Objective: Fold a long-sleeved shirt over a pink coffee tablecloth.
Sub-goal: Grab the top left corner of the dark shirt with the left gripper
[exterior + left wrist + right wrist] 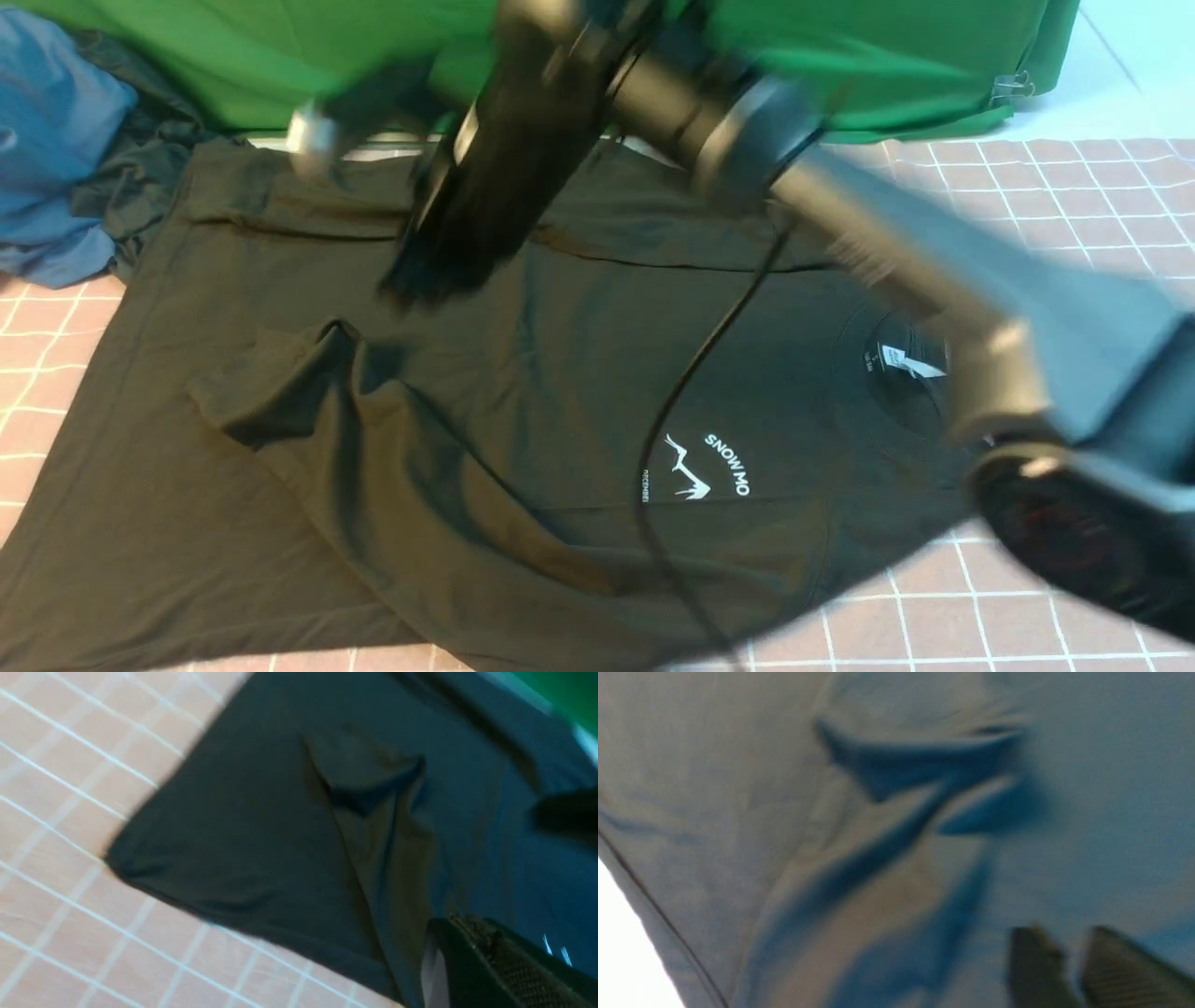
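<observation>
Nearest, the pink coffee tablecloth (pixel 934 625) lies flat. The long-sleeved shirt (pixel 523 373) is spread on it, collar toward 3 o'clock, hem toward 9, a rumpled fold raised around 8. The left gripper (pixel 467 952) is above the shirt, fingers (pixel 504 970) together, holding nothing. Further in, near 11 o'clock, the blurred right gripper (pixel 1064 947) hangs over the shirt, its fingers (pixel 1120 970) slightly apart and empty. Beyond lie a blue cloth (pixel 56 140) at 10 and a green cloth (pixel 840 56) at 12.
</observation>
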You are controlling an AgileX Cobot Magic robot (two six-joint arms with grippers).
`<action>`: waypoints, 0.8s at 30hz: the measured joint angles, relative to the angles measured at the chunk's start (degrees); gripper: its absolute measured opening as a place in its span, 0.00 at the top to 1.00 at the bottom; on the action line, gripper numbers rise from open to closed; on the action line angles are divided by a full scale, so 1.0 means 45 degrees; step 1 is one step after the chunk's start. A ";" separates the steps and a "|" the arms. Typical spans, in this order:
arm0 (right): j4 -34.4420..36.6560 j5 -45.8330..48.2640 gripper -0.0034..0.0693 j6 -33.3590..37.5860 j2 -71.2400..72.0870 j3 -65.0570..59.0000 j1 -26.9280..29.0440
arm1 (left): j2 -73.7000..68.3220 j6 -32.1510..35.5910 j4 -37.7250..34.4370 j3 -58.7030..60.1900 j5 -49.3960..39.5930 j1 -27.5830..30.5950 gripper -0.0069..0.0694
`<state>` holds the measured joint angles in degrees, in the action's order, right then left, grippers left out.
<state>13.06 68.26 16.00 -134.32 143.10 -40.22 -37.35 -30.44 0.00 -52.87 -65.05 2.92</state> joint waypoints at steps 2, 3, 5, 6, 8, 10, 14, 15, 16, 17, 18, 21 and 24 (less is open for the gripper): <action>-0.0090 0.0082 0.88 -0.0173 0.0793 -0.0208 0.0332 | -0.1388 0.0293 -0.0140 -0.0464 0.0357 0.0000 0.89; -0.0124 0.0094 0.89 -0.0232 0.1292 -0.0441 0.0512 | -0.2077 0.0418 -0.0127 -0.0771 0.0410 0.0000 0.89; -0.0176 0.0135 0.90 -0.0282 0.2422 -0.1381 0.0835 | -0.3482 0.0746 -0.0105 -0.1487 0.0423 0.0000 0.89; -0.0193 0.0147 0.90 -0.0270 0.3054 -0.2001 0.0961 | -0.4325 0.1023 -0.0156 -0.1952 0.0427 0.0000 0.89; -0.0266 0.0176 0.90 -0.0226 0.4039 -0.3548 0.1072 | -0.5622 0.1444 -0.0372 -0.2665 0.0474 0.0000 0.89; -0.0380 0.0224 0.90 -0.0176 0.5063 -0.5180 0.1126 | -0.6858 0.2033 -0.0862 -0.3373 0.0488 0.0089 0.89; -0.0528 -0.0007 0.90 0.0161 0.7510 -0.8736 0.1176 | -0.9129 0.3638 -0.3152 -0.4774 0.0551 0.0994 0.89; -0.0538 -0.0104 0.90 0.0176 0.7642 -0.9098 0.1191 | -0.9347 0.3719 -0.3259 -0.4890 0.0580 0.1119 0.89; -0.0542 -0.0455 0.90 0.0299 0.8683 -1.0466 0.1191 | -1.0194 0.4289 -0.3898 -0.5292 0.0735 0.1615 0.89; -0.0542 -0.0491 0.90 0.0340 0.8813 -1.0631 0.1191 | -1.0296 0.4328 -0.3899 -0.5332 0.0760 0.1675 0.89; -0.0542 -0.0827 0.90 0.0449 0.9956 -1.1974 0.1191 | -1.1171 0.4647 -0.4009 -0.5588 0.1069 0.2146 0.89; -0.0553 -0.1215 0.90 0.0492 1.1514 -1.3578 0.1216 | -1.2237 0.5148 -0.3933 -0.5681 0.1598 0.2549 0.89; -0.0553 -0.1645 0.90 0.0492 1.3146 -1.4973 0.1229 | -1.3307 0.6404 -0.3758 -0.5691 0.2186 0.2654 0.87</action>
<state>10.57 60.85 18.21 -75.17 75.72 -34.69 -97.23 -1.62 -16.91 -78.48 -55.21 14.87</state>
